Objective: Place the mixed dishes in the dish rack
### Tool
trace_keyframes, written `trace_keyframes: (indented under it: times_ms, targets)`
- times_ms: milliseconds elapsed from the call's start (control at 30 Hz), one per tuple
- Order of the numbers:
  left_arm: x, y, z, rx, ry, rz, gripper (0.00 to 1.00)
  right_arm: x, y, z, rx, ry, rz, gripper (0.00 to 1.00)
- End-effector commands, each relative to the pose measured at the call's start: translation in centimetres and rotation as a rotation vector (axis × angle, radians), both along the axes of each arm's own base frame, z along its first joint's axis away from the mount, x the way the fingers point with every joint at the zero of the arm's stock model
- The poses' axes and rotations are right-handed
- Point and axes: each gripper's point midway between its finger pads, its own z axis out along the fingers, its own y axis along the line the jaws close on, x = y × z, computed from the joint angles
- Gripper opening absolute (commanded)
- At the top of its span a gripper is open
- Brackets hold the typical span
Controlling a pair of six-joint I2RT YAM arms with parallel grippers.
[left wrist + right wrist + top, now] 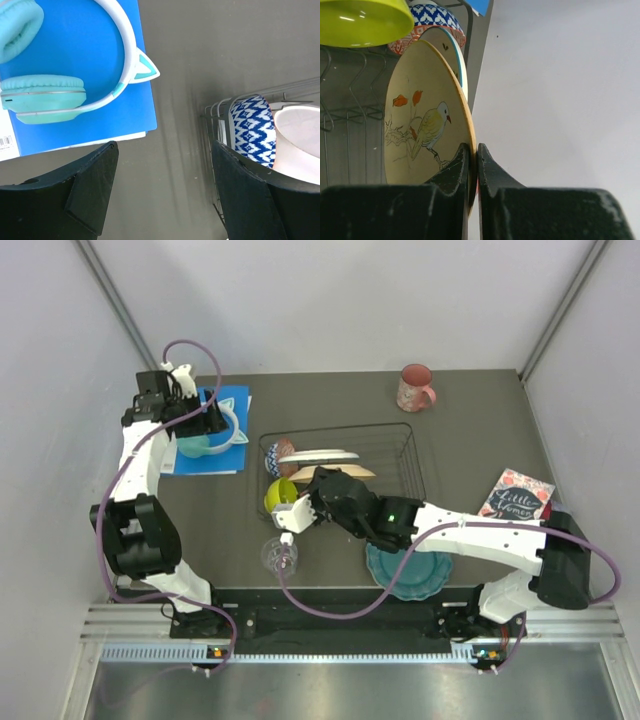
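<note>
Cream floral plate (420, 130) rim clenched between right jaws in dish rack (397, 462); left jaws released

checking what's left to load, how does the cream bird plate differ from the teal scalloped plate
The cream bird plate stands upright in the dish rack, rim pinched by the right pincer; the teal scalloped plate lies flat on the table, ungripped. The cream one shows a bird drawing; the teal one looks plain. Both are round plates.

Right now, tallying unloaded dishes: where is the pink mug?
Top view: the pink mug stands near the table's far edge, right of centre, just beyond the dish rack's far right corner.
</note>
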Motion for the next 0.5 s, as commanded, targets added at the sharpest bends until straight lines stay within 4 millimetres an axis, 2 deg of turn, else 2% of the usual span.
trace_keyframes:
  times_ms: [0, 133, 233, 433, 467]
  targets:
    - [0.5, 0.2, -0.1, -0.008, -0.029, -0.001, 0.80, 0.7, 0.7, 10.9, 0.241, -0.190, -0.023, 0.00]
    - [0.4, 0.4, -0.7, -0.007, -0.019, 0.003, 0.79, -0.3, 0.7, 12.0, 0.252, -0.207, -0.009, 0.00]
    - [0.5, 0.3, -1.0, -0.010, -0.013, 0.002, 0.79, -0.7, 0.6, 12.1, 0.254, -0.215, -0.003, 0.00]
    - [0.5, 0.4, -1.1, -0.013, -0.014, 0.005, 0.79, -1.0, 0.5, 10.8, 0.247, -0.213, 0.016, 0.00]
    - [0.5, 0.5, -1.1, -0.012, -0.015, 0.006, 0.79, -1.0, 0.5, 10.0, 0.237, -0.209, 0.022, 0.00]
